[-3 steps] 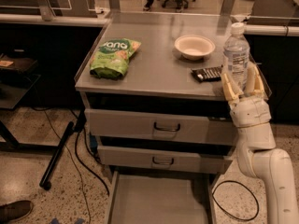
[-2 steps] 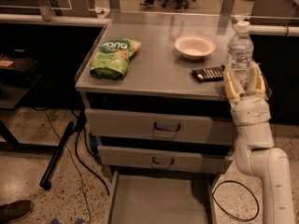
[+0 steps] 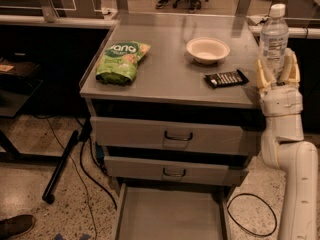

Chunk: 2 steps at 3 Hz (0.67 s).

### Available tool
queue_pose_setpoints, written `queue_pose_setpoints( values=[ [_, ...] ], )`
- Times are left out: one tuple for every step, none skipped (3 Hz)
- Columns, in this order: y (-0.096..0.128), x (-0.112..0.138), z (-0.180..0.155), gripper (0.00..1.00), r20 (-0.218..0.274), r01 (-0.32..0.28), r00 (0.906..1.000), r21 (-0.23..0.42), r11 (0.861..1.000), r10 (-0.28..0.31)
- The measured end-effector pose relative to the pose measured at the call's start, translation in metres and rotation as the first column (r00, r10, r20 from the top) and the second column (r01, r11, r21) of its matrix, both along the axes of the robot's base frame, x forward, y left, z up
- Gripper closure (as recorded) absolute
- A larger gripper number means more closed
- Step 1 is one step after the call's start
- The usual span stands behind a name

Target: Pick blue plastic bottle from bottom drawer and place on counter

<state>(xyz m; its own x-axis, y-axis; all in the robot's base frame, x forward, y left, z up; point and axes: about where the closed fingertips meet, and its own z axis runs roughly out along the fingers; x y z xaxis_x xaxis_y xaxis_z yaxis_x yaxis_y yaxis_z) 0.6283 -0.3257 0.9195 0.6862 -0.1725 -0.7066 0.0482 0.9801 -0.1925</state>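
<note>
Now the bottle [image 3: 273, 34] stands upright with its white cap [image 3: 277, 10] on top, its lower half clasped between the two pale fingers [image 3: 261, 73] of the gripper [image 3: 276, 68], which point upward and grip it from either side. The gripper sits at the right-hand edge of the counter [image 3: 170, 71], a little above its top; whether the bottle's base touches the surface cannot be told. Below the gripper the white arm [image 3: 289, 154] runs straight down past the cabinet's right side.

Just left of the gripper a dark flat packet [image 3: 226, 78] lies on the counter. Further left and a little behind it sits a pale bowl [image 3: 208, 49]. Well to the left, near the left edge of the counter, lies a green bag [image 3: 121, 61].

Below and left of the gripper, two drawers with loop handles [image 3: 175, 136] [image 3: 170, 171] are pushed in. Under them the bottom drawer [image 3: 170, 214] is pulled out, showing its flat grey floor. A black cable [image 3: 252, 214] loops on the floor beside the arm.
</note>
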Motion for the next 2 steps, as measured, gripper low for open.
queue_pose_setpoints(
  values=[
    [-0.0013, -0.0003, 0.0006, 1.0, -0.001, 0.003, 1.0, 0.0, 1.0, -0.003],
    [-0.0029, -0.0083, 0.0009, 1.0, -0.015, 0.013, 0.9998, 0.001, 1.0, -0.013]
  ],
)
